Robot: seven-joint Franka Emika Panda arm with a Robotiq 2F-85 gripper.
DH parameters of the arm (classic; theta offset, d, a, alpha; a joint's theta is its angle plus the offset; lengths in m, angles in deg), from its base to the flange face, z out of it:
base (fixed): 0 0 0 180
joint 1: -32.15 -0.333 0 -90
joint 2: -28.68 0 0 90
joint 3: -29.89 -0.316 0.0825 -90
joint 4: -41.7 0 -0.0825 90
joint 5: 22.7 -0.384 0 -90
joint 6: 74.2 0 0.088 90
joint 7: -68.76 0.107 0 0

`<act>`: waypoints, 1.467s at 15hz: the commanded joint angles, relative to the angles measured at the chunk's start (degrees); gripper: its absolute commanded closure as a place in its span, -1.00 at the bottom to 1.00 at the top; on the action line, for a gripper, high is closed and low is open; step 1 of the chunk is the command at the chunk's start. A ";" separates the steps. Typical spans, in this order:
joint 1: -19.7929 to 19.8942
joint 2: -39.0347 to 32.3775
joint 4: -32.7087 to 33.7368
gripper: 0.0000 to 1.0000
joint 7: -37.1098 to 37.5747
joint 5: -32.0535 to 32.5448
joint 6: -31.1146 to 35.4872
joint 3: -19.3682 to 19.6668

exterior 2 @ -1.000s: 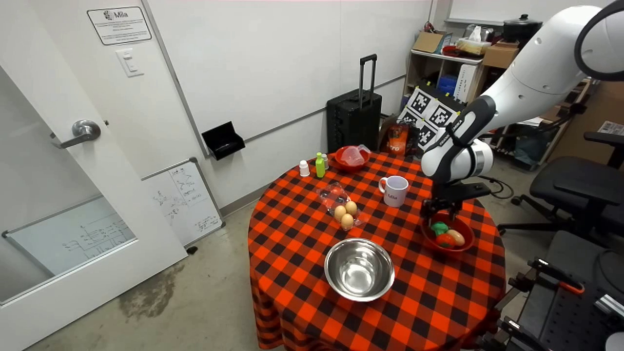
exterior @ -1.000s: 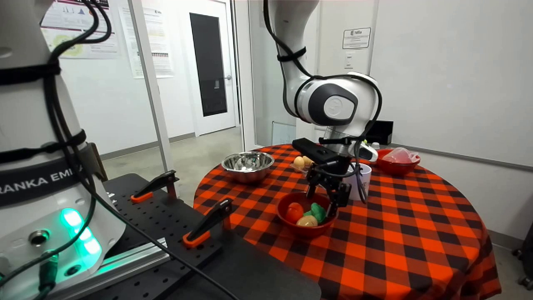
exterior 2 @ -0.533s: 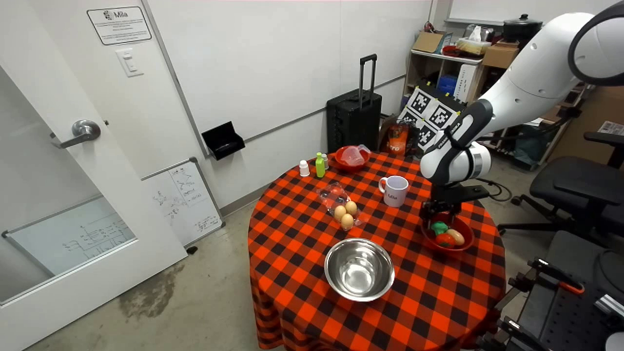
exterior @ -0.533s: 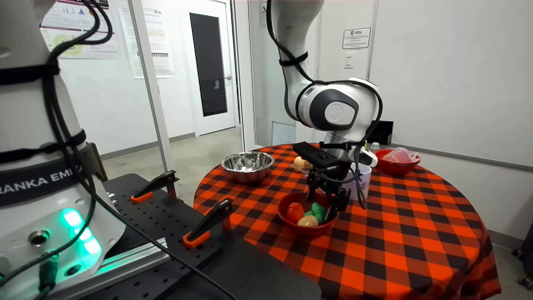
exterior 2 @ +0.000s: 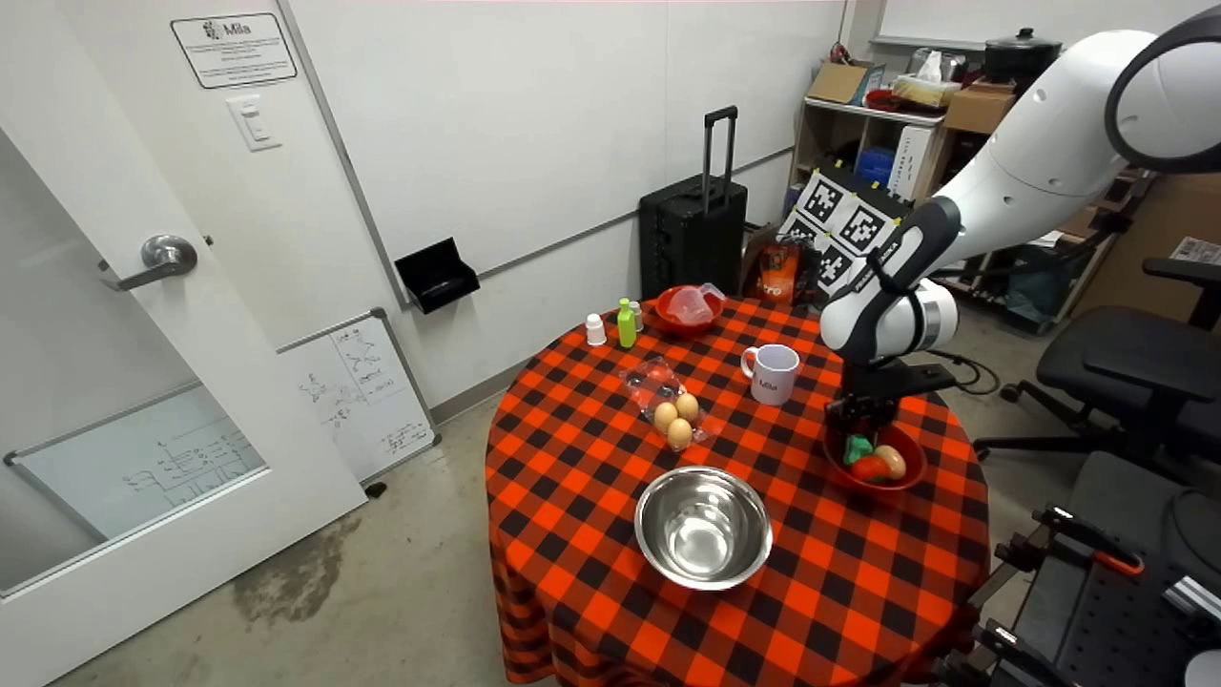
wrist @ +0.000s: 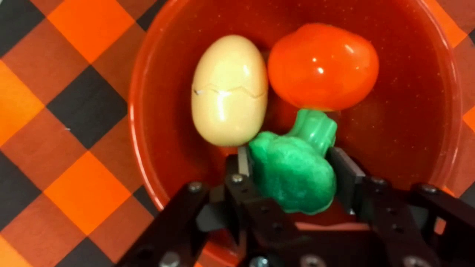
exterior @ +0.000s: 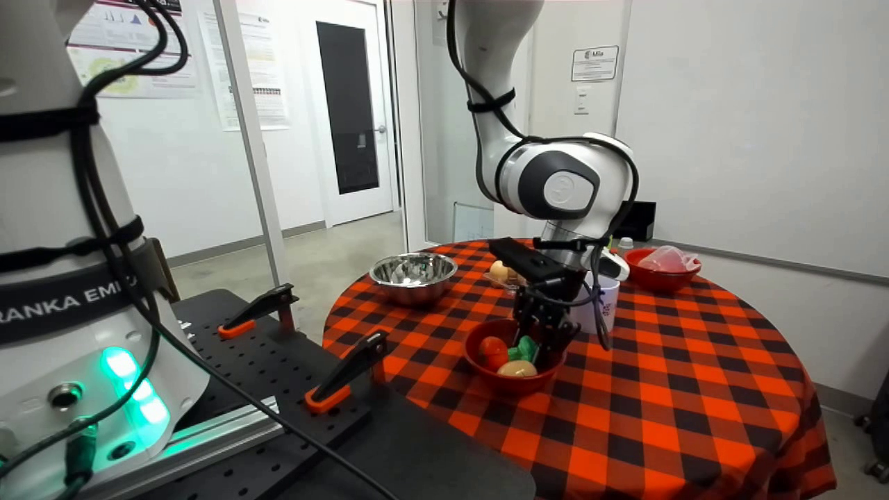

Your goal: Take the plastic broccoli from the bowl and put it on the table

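The plastic broccoli (wrist: 293,174) lies in the red bowl (wrist: 138,111), its stem pointing toward a red tomato. My gripper (wrist: 295,163) reaches down inside the bowl, shut on the broccoli with a finger pad against each side of its green head. The left fingertip sits right below a toy egg. Both exterior views show the broccoli (exterior: 522,348) low in the bowl (exterior 2: 873,489), partly covered by the gripper (exterior: 528,347). Around the bowl spreads the table (exterior: 667,389) with its checkered cloth.
The toy egg (wrist: 230,92) and tomato (wrist: 323,66) share the bowl. A white mug (exterior 2: 773,374) stands close to the arm. Farther off are a steel bowl (exterior 2: 703,530), eggs (exterior 2: 679,434) in a clear carton, a green bottle (exterior 2: 626,324) and another red bowl (exterior: 663,278).
The arm has sunk slightly lower. My gripper's fingers have come together from wide apart onto the broccoli, which has shifted and turned a little in the bowl.
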 commanded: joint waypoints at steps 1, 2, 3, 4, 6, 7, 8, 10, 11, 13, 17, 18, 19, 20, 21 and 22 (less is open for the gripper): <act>1.17 -0.38 1.45 0.44 -1.44 0.39 -1.95 -0.82; 1.58 0.39 0.99 0.45 -1.88 0.04 -2.09 -1.10; 2.51 2.05 -0.07 0.45 -2.97 -0.58 -2.29 -1.77; 3.28 3.78 -1.28 0.45 -4.33 -0.95 -2.19 -2.32; 4.29 7.75 -3.84 0.45 -6.58 -1.18 -2.08 -2.95; 4.58 9.94 -4.98 0.45 -7.43 -1.05 -2.58 -3.02; 4.81 12.14 -6.04 0.45 -8.35 -0.90 -3.32 -3.08; 5.23 16.47 -7.43 0.45 -10.88 -1.00 -6.40 -3.44; 5.29 18.25 -7.66 0.45 -12.58 -1.19 -8.62 -3.86; 4.59 21.22 -7.62 0.45 -15.74 -1.69 -12.69 -4.60; 2.69 22.86 -5.24 0.45 -21.60 -3.28 -20.56 -6.43; 2.04 22.16 -4.29 0.45 -22.67 -3.42 -22.49 -6.83; 1.39 21.42 -3.46 0.45 -23.40 -3.38 -24.10 -7.04; 0.79 20.11 -2.31 0.45 -24.12 -3.32 -25.73 -7.26; 0.14 19.10 -1.52 0.45 -24.45 -3.17 -26.71 -7.33; -0.49 17.71 -0.55 0.45 -24.63 -3.03 -26.93 -7.38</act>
